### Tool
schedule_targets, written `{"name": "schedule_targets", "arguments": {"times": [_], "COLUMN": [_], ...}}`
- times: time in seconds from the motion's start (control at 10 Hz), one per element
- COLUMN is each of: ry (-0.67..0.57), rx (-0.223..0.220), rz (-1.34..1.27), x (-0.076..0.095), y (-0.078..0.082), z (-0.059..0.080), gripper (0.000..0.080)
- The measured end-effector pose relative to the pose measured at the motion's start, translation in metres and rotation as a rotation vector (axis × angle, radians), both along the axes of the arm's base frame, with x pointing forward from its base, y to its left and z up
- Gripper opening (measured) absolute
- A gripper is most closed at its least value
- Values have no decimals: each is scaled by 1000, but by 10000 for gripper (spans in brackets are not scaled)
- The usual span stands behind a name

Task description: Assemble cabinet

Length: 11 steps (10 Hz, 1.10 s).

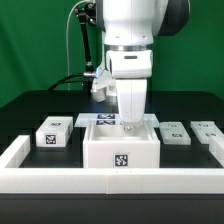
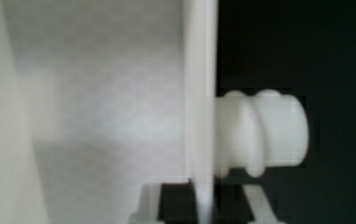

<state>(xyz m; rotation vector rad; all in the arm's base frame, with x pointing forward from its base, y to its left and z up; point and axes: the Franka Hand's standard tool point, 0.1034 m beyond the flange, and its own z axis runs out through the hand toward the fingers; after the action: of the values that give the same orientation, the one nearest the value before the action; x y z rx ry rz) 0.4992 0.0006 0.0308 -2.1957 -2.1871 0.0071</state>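
Observation:
The cabinet (image 1: 121, 146) is a white square box with a black-and-white tag on its front, standing in the middle of the table. My gripper (image 1: 131, 119) reaches straight down onto its top edge. In the wrist view a thin white wall of the cabinet (image 2: 201, 90) runs between my two dark finger pads (image 2: 170, 203), which press on it from both sides. A white ribbed round knob (image 2: 264, 138) sticks out from that wall on the dark side. The cabinet's broad white face (image 2: 86, 110) fills the other side.
A small tagged white block (image 1: 52, 133) lies to the exterior view's left of the cabinet. Two more lie to its right (image 1: 175, 133) (image 1: 207, 130). A long low white rail (image 1: 110, 181) runs along the front and up both sides. The marker board (image 1: 102, 119) lies behind the cabinet.

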Motion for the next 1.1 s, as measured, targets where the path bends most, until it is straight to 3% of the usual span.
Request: {"name": "schedule_targets", "arguments": {"times": [0.1, 0.6, 0.8, 1.1], "ry": [-5, -4, -12, -19], "rx": [4, 4, 16, 28], "rz": [-2, -20, -7, -11], "x": [4, 3, 10, 17], "y": [7, 6, 39, 76], "z": [0, 0, 0, 0], "gripper": [34, 34, 34, 34]}}
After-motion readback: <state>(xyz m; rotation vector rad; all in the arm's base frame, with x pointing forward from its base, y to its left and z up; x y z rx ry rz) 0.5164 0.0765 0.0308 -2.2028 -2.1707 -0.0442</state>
